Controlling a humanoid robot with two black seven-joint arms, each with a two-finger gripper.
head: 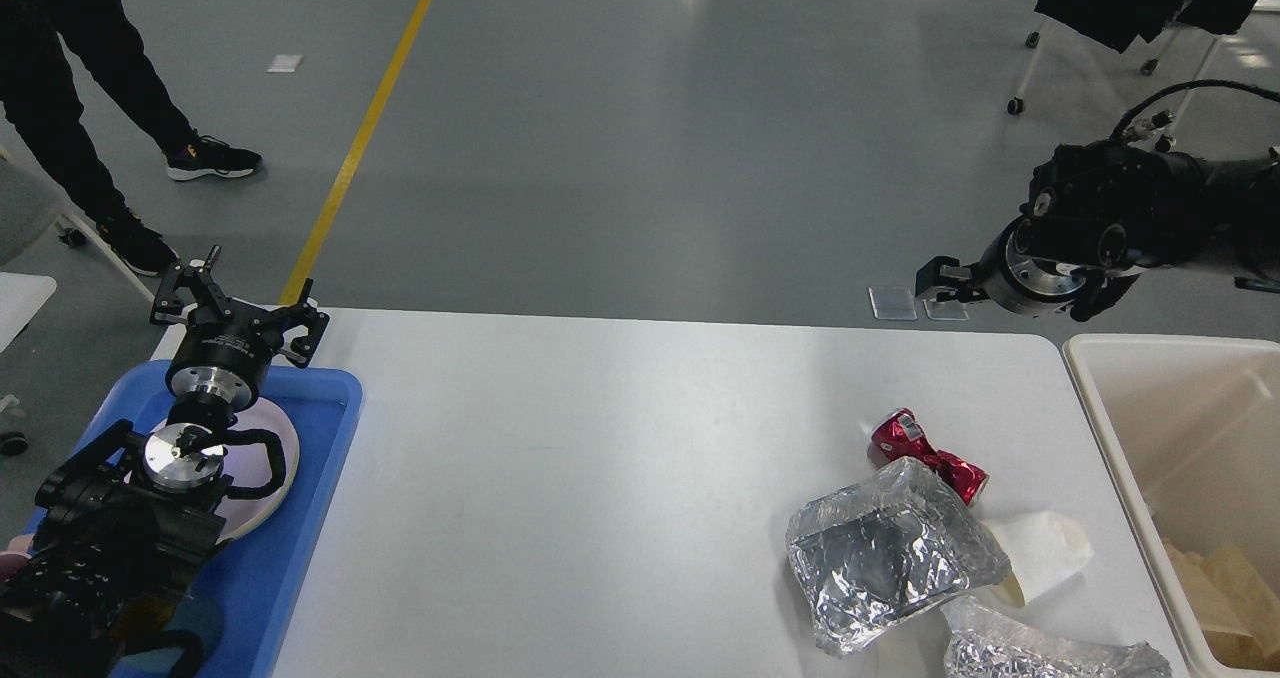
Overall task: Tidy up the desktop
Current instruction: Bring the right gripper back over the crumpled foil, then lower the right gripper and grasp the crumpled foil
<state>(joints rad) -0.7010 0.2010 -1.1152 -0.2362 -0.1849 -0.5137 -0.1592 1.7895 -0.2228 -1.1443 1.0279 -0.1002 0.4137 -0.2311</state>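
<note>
The white desktop (pixel 600 458) fills the lower middle of the head view. At its front right lie a crushed red can (pixel 925 453), a crumpled foil container (pixel 890 548), a white paper cup (pixel 1045 548) on its side and a second foil piece (pixel 1050 650). My left gripper (pixel 240 306) is open and empty, above the far end of the blue tray (pixel 310 518). My right gripper (pixel 940 283) hangs in the air beyond the desktop's far right corner, pointing mostly down. Its fingers cannot be told apart.
A white plate (pixel 280 458) lies in the blue tray under my left arm. A cream bin (pixel 1110 438) stands at the desktop's right edge with brown paper (pixel 1225 578) inside. A person's legs (pixel 70 128) stand at the far left.
</note>
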